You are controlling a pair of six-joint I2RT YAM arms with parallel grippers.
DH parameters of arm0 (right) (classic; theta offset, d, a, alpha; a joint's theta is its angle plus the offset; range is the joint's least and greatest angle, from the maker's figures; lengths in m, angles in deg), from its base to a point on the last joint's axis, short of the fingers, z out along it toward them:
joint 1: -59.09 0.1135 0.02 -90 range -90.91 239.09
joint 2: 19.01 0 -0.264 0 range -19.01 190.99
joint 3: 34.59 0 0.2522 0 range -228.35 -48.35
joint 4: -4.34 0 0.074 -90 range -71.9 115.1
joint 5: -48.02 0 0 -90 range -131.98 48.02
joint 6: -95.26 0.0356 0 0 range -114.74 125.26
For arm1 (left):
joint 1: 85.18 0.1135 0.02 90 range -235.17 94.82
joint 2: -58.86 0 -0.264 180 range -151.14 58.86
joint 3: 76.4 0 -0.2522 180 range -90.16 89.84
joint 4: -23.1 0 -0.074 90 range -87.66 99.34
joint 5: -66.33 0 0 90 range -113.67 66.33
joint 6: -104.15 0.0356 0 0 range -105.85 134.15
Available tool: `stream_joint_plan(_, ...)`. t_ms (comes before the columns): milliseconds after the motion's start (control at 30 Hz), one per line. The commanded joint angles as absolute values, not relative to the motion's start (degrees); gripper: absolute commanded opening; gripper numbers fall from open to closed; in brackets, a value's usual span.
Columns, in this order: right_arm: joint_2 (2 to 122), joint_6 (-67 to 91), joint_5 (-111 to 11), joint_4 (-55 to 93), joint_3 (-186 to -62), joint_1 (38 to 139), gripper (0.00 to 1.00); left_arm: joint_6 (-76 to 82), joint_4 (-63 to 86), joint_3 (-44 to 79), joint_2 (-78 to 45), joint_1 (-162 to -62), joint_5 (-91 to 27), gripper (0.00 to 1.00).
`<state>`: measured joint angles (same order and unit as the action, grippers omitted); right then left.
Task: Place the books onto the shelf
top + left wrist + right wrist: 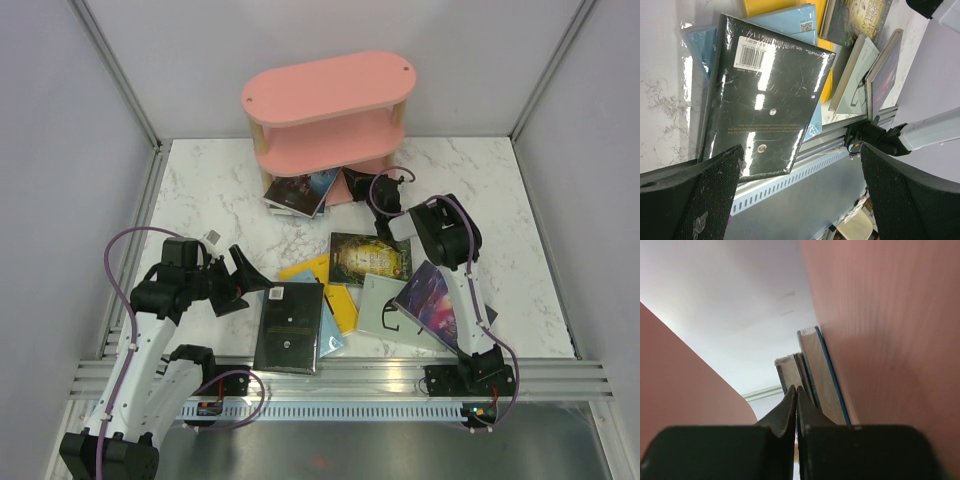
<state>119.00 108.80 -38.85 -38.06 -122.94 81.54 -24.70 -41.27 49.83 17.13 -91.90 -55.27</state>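
Left claw (248, 283) is spread wide and empty over the near-left of the table (200, 200). Black book (290, 325) lies flat just beside it, at 4–5 o'clock in the top view. It is shrink-wrapped, barcode side up. Long axis runs 12 to 6, slightly tilted, and the near end overhangs the rail (550, 378). It rests on a blue book (332, 338). The left arm is clearly nearer to it than the right, so it is probably the next pick. The claw would need to close across the short axis, at an edge.

Past it, toward 1–2 o'clock, is a loose overlapping pile: yellow book (318, 275), green-gold book (370, 258), grey-green book (380, 305), purple book (432, 300).

At the far end, 12 o'clock, stands the shelf (330, 95). A dark-art book (300, 190) sticks half out of its bottom tier. Right claw (796, 395) is clenched with nothing seen between the fingers. Its tips are in between the pink boards, at the edges of the shelved books (812, 375). Cannot tell if they touch.
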Motion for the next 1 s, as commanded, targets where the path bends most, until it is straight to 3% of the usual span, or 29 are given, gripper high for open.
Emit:
stream_joint_plan(0,122.9,111.3,-40.0,-36.9,-127.5,83.1,0.0,-22.2,-41.4,49.0,17.3,-91.6,-55.2,1.0)
stream_joint_plan(967,123.3,103.7,-41.9,-20.6,-139.6,88.0,0.0,-21.4,-41.3,49.4,16.9,-91.5,-54.2,1.0)
